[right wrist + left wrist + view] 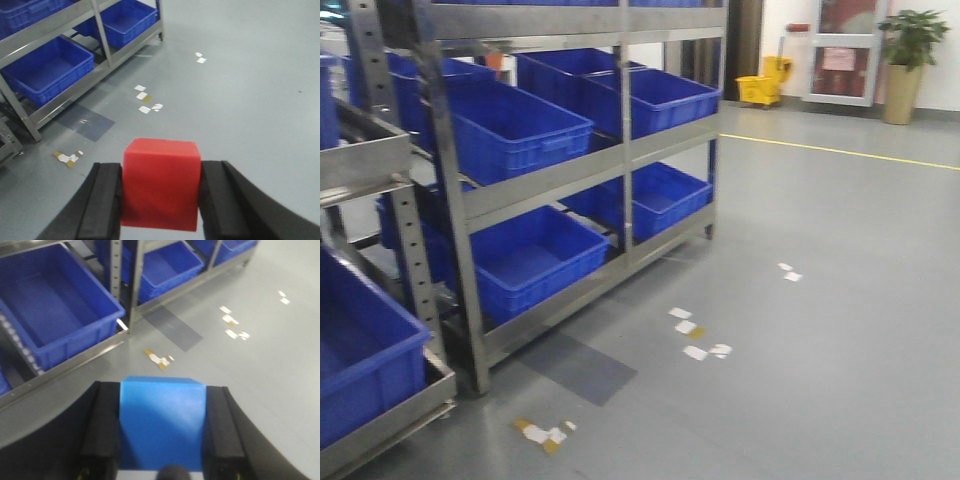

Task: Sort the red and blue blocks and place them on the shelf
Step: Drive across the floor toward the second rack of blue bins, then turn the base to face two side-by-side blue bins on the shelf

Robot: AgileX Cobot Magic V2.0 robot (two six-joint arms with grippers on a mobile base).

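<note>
Left end effector (162,396) grips blue block (162,432), near shelf (136,285) bottom front rail. Right end effector (161,170) grips red block (160,197), farther out from shelf, over floor (250,100).

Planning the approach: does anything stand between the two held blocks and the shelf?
Nothing visible does. Between the blue block, the red block and the shelf lies open floor with only flat tape scraps.
</note>
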